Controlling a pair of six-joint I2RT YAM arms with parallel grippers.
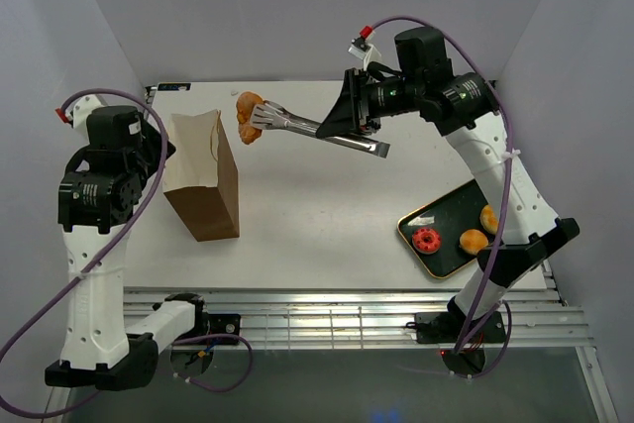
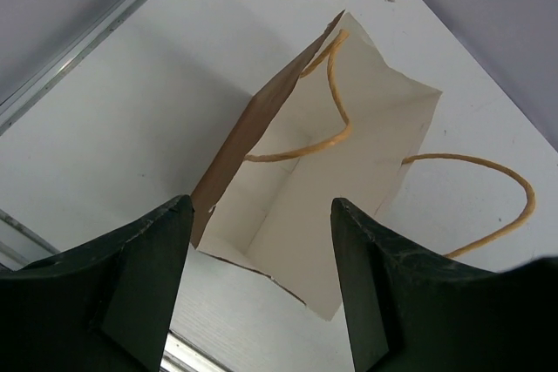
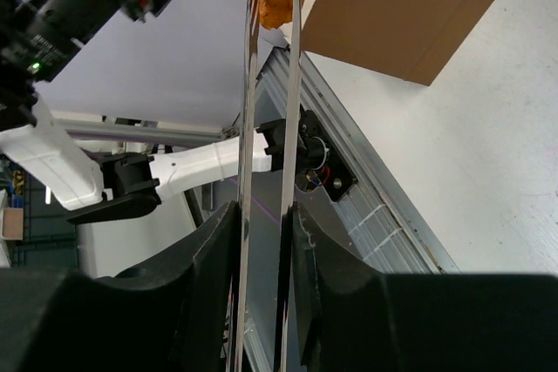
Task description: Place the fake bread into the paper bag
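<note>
- Golden-brown twisted toy roll [image 1: 248, 118]: pinched at tip of long metal tongs [image 1: 309, 127], far out in front of R hand [image 3: 263, 254], up off the white worktop [image 1: 327, 205].
- Roll sits just beside the top far corner of the tall brown kraft paper bag [image 1: 203, 185]; not inside it. Seen from R wrist, the bag lies past the tong tips and to the side.
- R hand: fingers closed narrow on the tongs' two blades, partway along their length, squeezing them onto the roll.
- Bag: upright on worktop, mouth open, pale inside visible. Directly ahead of L hand [image 2: 260, 211], framed between its fingers.
- Thin cord handles [image 2: 336, 93]: one droops into the mouth, the other flops out over the worktop.
- L hand: fingers spread wide, nothing between them, not touching bag.
- Rest of bread well away from both hands, near R arm's base: red-frosted ring donut [image 1: 427, 239] and two round golden buns [image 1: 474, 241] on dark green gold-rimmed tray [image 1: 446, 207].
</note>
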